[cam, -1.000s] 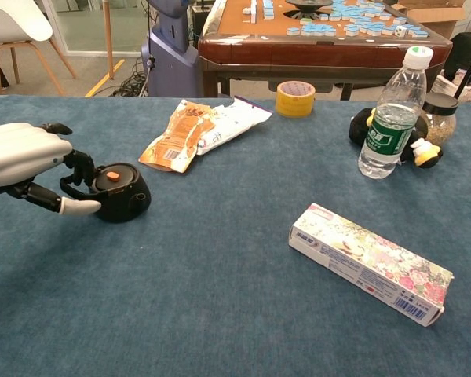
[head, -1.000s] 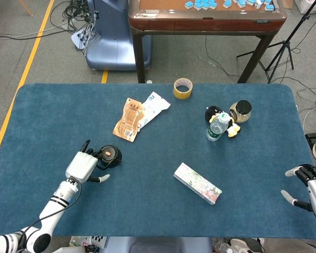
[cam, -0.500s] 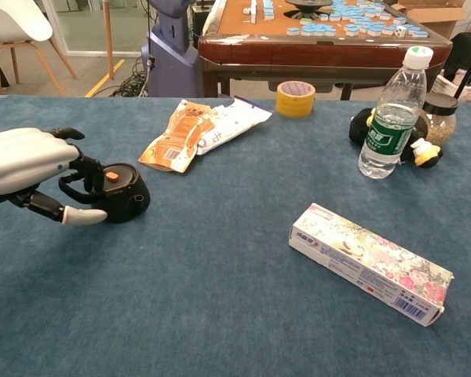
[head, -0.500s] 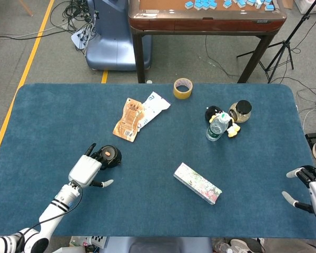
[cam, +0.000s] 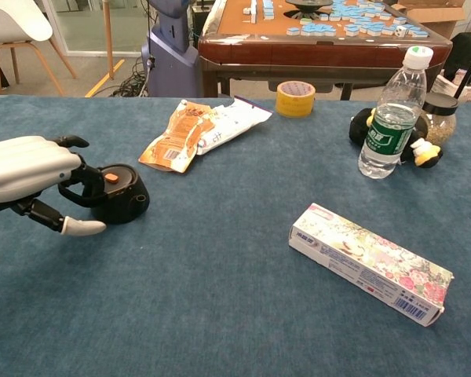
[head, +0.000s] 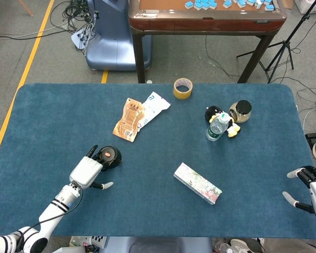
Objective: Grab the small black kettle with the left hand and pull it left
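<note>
The small black kettle [head: 110, 156] with an orange knob on its lid stands on the blue table at the left front; the chest view shows the kettle [cam: 119, 193] too. My left hand [head: 86, 171] lies just left of it and nearer to me. In the chest view the left hand [cam: 27, 171] has its dark fingers curved against the kettle's left side, and its thumb [cam: 80, 227] points right, clear of the kettle. My right hand [head: 310, 188] hovers over the table's right front edge with spread fingers and holds nothing.
An orange snack bag [head: 128, 120] and a white pouch [head: 154, 107] lie behind the kettle. A flowered box [head: 197, 183] lies at mid front. A water bottle [head: 217, 126], a jar [head: 241, 111], a plush toy and a tape roll [head: 183, 88] stand toward the back.
My left hand has slid toward me and its thumb has come away from the kettle's base. The kettle has stayed almost where it was. The right hand barely moved.
</note>
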Controlling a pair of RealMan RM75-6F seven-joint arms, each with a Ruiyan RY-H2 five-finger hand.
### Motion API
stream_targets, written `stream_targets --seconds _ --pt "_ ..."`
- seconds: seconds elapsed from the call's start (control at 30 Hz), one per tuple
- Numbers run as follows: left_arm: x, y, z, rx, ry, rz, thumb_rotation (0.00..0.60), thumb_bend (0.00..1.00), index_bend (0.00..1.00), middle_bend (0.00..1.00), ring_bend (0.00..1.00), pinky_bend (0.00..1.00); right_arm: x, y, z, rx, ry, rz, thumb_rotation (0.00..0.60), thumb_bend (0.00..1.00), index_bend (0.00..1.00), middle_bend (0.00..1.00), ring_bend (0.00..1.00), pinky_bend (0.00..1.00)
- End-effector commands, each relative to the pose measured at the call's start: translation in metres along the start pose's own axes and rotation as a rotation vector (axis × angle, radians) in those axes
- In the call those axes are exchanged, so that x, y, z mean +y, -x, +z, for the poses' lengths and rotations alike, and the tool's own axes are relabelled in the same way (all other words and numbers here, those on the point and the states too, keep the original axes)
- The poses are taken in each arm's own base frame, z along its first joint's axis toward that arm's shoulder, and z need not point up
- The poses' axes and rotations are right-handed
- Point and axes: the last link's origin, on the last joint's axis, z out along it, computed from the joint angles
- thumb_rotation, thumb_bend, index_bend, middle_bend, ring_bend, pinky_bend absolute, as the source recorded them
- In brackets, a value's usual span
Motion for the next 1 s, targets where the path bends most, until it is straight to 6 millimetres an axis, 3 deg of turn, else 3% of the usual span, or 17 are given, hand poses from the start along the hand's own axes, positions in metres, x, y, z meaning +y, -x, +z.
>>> stream_targets --seconds 0.03,1.0 --pt "0.001 0.001 0.000 -0.005 -0.001 -0.002 0.183 0.15 0.43 0.46 0.32 0.00 0.000 0.000 0.000 0.001 0.001 0.000 0.600 0.20 0.41 0.41 0.26 0.28" --pt "0.010 0.013 0.002 -0.045 -0.016 -0.054 0.174 0.15 0.54 0.59 0.44 0.00 0.002 0.001 -0.001 -0.005 0.005 0.006 0.600 0.19 0.41 0.41 0.26 0.28"
